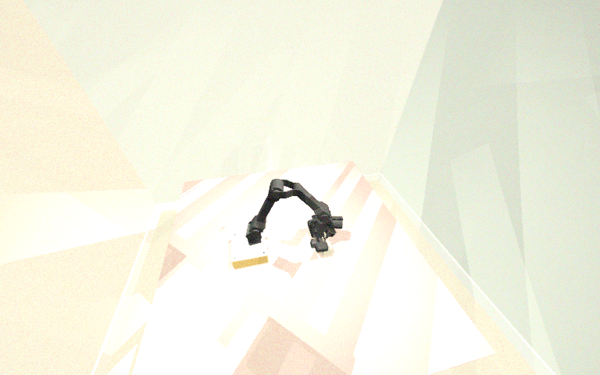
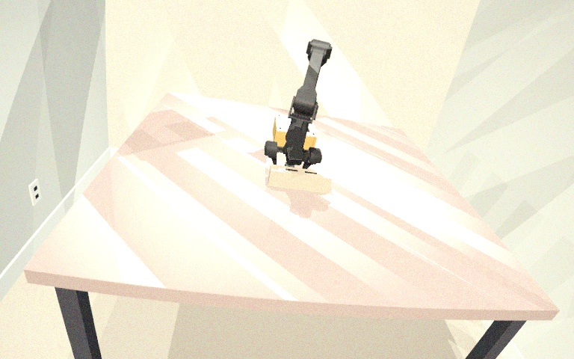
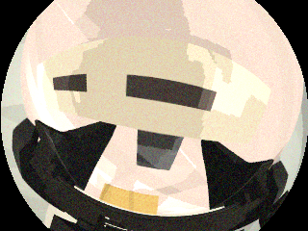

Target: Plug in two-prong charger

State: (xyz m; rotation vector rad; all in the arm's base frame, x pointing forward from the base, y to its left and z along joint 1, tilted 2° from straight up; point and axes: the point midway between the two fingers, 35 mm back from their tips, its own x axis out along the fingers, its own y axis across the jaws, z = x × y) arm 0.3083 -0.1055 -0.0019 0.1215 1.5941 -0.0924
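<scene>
The power strip is a cream bar across the table, with two dark outlet slots in its top. In the wrist view one slot is on the left and a longer-looking slot is near the middle. The charger is a small dark grey block on the near side of the strip in the wrist view, between the fingers. Its prongs are not visible. My gripper is wide open around the charger, with a gap on each side, close to the strip's arm-base side.
The arm's base stands on a yellow-and-white block behind the gripper. The pale pink table has its front edge well beyond the strip. A wall outlet is on the left wall, away from the table.
</scene>
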